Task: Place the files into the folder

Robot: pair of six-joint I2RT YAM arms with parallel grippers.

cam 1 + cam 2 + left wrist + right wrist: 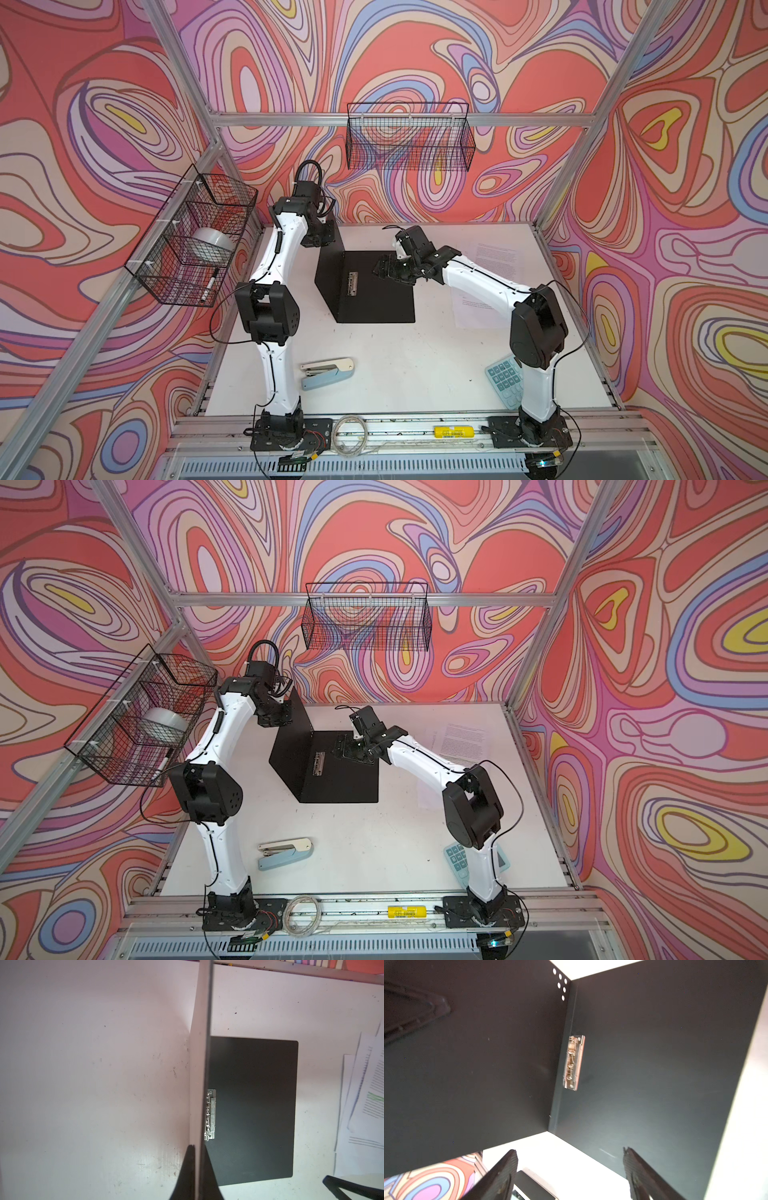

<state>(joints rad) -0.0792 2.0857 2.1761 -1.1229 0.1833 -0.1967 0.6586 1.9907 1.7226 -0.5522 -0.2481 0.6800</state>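
Observation:
The folder (374, 299) (345, 781) lies open mid-table, black inside, with a metal clip (353, 284) (573, 1062) by the spine. Its cover (204, 1043) stands upright. My left gripper (322, 237) (276, 717) (198, 1149) is shut on the cover's far top edge. My right gripper (384, 270) (345, 748) (570, 1152) hovers open above the flat black half (654, 1064) and holds nothing. The files (496, 255) (461, 737) (369, 1095) are white printed sheets lying to the right of the folder, partly hidden under the right arm.
A pale blue stapler (328, 372) lies near the front, and a blue calculator (505, 380) sits front right beside the right arm. A wire basket (195, 237) with a tape roll and a marker hangs on the left. Another wire basket (409, 137) hangs on the back wall.

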